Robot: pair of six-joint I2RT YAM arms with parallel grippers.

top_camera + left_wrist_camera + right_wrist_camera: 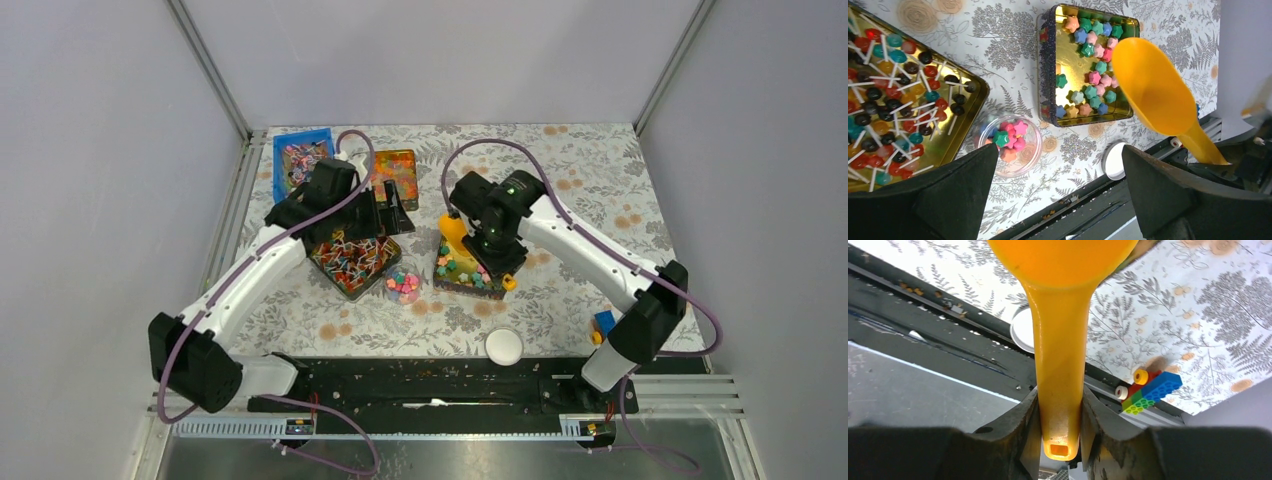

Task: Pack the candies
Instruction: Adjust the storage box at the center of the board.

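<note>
My right gripper [1058, 415] is clamped on the orange scoop [1153, 90] handle, bowl over the star candies [1094, 77] in the gold tray [1070, 57]; left gripper [1060, 195] gapes empty. I fear an early tilt spills candies beside the clear cup [1034, 150].

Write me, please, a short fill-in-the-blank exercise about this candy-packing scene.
The right fingers grip the orange scoop by its ____.
The scoop's bowl is ____.
The left fingers are ____, holding nothing.
The clear cup of candies has no ____ on it.
Missing words: handle; empty; open; lid.
</note>
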